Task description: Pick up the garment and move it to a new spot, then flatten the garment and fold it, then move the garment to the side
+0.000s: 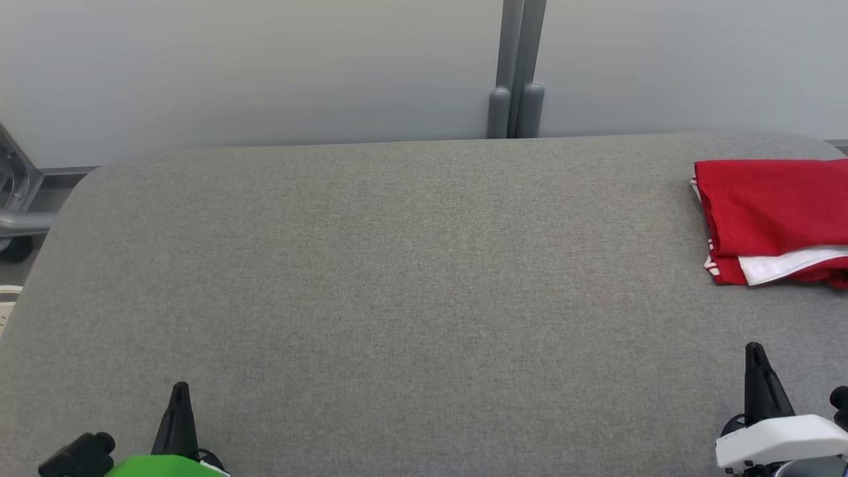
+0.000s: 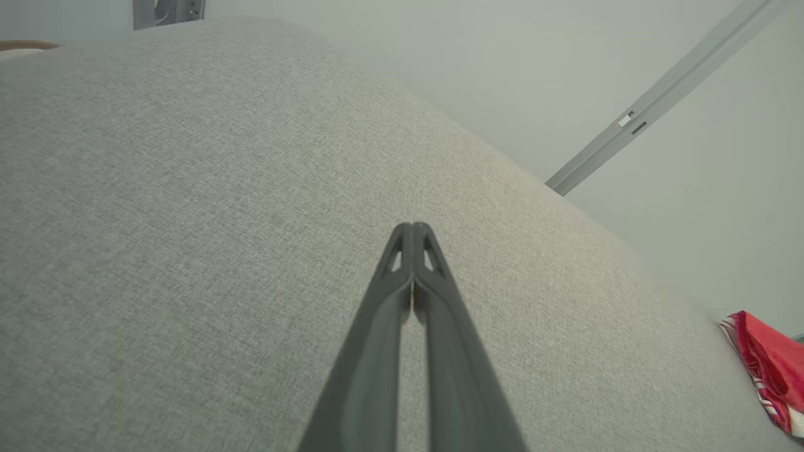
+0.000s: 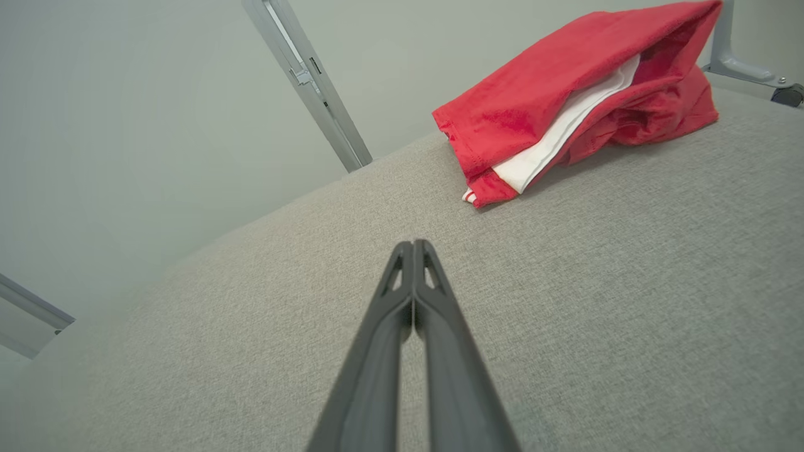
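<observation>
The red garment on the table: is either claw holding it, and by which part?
Nothing is held. The left gripper and right gripper are shut and empty over the table; the red garment lies folded at its far right, touched by neither.

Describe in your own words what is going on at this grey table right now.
Nothing is being handled at this moment. The red and white garment lies folded at the right side of the grey table, near its far edge. The left gripper and the right gripper are both shut and empty, at the table's near side, apart from the garment. The folding and moving aside look done.
</observation>
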Robot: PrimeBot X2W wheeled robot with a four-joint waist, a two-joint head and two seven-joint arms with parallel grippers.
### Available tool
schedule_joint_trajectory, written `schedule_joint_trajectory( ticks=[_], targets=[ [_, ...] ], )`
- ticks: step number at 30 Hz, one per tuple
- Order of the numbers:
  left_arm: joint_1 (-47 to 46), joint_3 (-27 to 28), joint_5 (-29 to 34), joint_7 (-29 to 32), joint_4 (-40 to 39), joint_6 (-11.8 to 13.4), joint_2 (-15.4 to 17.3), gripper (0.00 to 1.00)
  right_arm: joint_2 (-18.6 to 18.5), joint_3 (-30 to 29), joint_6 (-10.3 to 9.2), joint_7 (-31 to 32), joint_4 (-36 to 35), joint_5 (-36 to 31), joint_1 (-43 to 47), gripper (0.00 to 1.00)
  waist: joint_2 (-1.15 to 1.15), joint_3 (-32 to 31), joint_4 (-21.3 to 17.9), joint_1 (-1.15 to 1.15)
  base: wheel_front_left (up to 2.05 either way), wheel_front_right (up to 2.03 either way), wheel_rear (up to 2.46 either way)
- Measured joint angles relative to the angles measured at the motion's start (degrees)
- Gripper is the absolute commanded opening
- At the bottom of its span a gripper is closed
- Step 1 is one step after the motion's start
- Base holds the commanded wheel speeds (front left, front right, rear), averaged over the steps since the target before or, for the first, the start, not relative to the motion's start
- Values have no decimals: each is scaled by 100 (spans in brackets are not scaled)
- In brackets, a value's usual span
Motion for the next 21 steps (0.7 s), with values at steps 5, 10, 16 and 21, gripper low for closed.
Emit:
schedule_joint_trajectory(
  ticks=[5, 10, 16, 21],
  targets=[
    [-57, 49, -387, 109, -20, -24, -16, 0, -9, 41, 0, 103, 34, 505, -56, 0, 0, 5, -16, 0, 0, 0, 0],
    [-140, 100, -750, 211, -37, -29, -37, 0, -23, 81, 0, 209, 62, 969, -158, 0, 0, 10, -32, 0, 0, 0, 0],
    [-183, 142, -1181, 316, -65, -59, -67, 0, -31, 130, -2, 325, 102, 1511, -252, 0, 0, 17, -51, 0, 0, 0, 0],
    [-266, 170, -1493, 412, -89, -76, -101, 0, -43, 170, -2, 422, 131, 1930, -286, 0, 0, 21, -67, 0, 0, 0, 0]
  ],
)
